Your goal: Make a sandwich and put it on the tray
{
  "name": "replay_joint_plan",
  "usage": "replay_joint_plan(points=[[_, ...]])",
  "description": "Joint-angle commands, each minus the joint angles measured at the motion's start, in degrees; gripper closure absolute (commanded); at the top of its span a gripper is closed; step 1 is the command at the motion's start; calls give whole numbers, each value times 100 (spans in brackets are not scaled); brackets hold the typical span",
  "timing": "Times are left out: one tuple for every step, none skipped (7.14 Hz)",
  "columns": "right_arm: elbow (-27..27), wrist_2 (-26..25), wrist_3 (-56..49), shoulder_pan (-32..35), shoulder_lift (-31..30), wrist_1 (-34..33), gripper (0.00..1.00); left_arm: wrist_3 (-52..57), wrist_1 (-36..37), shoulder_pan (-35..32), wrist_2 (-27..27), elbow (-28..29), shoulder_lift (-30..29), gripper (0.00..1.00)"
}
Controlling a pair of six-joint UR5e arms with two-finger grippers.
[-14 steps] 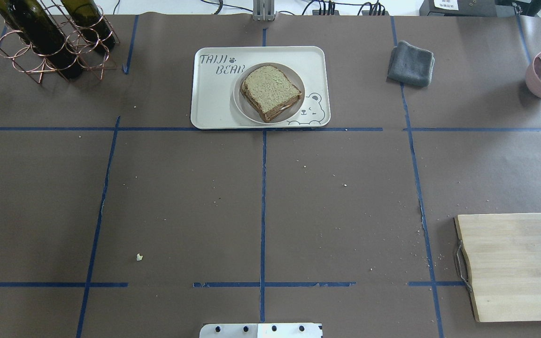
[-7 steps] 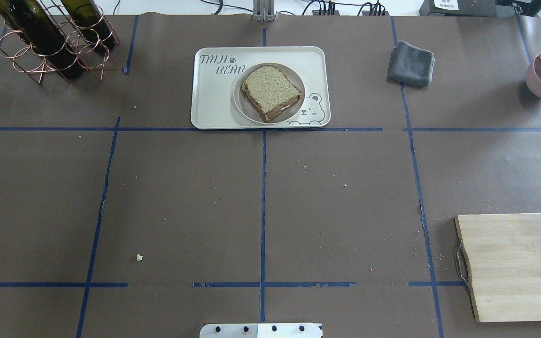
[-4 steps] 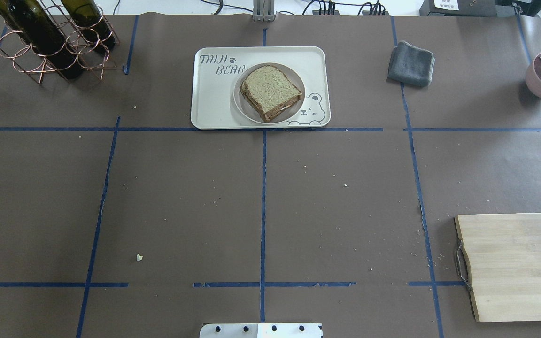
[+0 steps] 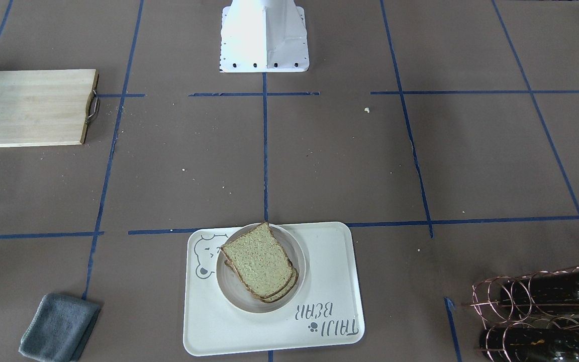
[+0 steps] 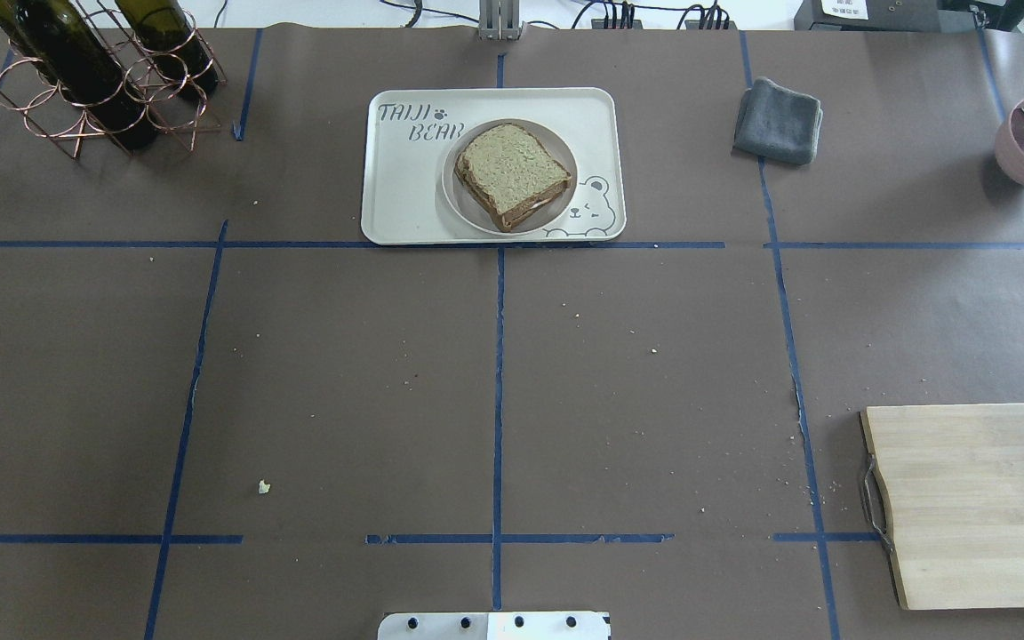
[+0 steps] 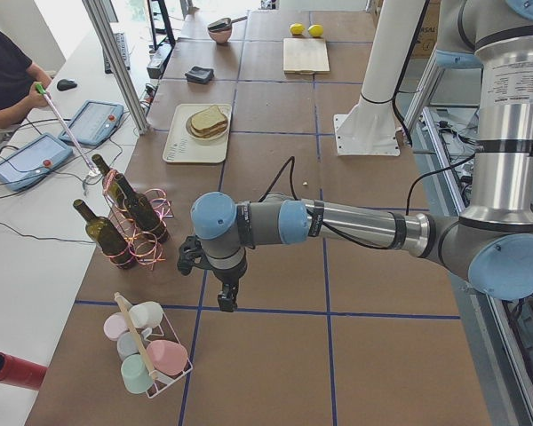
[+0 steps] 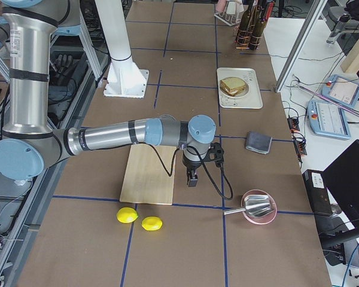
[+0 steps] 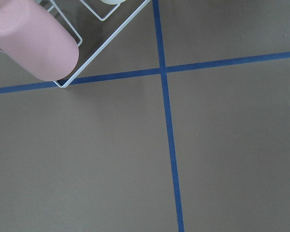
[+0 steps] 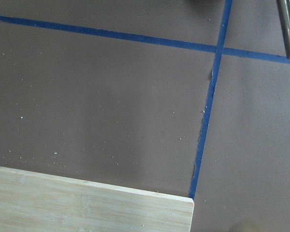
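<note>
Sitting on a small round white plate (image 5: 452, 182), the sandwich (image 5: 512, 173) of two pale grainy bread slices with dark brown crust is in the upper middle of the overhead view. The plate rests on the large cream plastic tray (image 5: 405, 196) with the grey bear face, on the side near the bear drawing. The top slice lies flat on the bottom one, slid off it a little. The stack is turned so one corner points at the lower edge of the frame. A thin bit of white shows between the slices there, and I think that is the egg.

No arm shows in the overhead view. The left gripper (image 6: 224, 300) hangs in the lower middle of the left side view and points down at the brown paper table (image 6: 275, 355). It is to the right of the copper wire rack of dark green bottles (image 6: 133, 222) and the white wire rack of pastel cups (image 6: 147, 346). The sandwich is well apart from it, up in the upper left of that view.

The right gripper (image 7: 191, 178) hangs in the middle of the right side view, just past the edge of the pale wooden cutting board (image 7: 146, 173). The sandwich is well apart from it too, in the upper right.

Both grippers are spread open, but I cannot tell which one is nearer. The job looks done to me.
</note>
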Motion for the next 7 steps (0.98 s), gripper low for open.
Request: replay_joint_plan(points=[[-12, 9, 28, 0, -168, 16, 0, -15, 38, -1, 12, -16, 34, 0], [-64, -26, 72, 0, -282, 573, 0, -24, 29, 7, 4, 10, 34, 0], [-30, -44, 203, 0, -353, 979, 0, -33, 29, 7, 4, -7, 34, 0], [31, -36, 361, 0, -336, 1001, 0, -33, 29, 7, 4, -7, 34, 0], [49, -35, 371, 0, -362, 1001, 0, -33, 20, 7, -5, 2, 34, 0], [32, -27, 371, 0, -362, 1001, 0, -33, 11, 7, -5, 11, 34, 0], [32, -27, 380, 0, -379, 1045, 0, -33, 11, 7, -5, 11, 34, 0]])
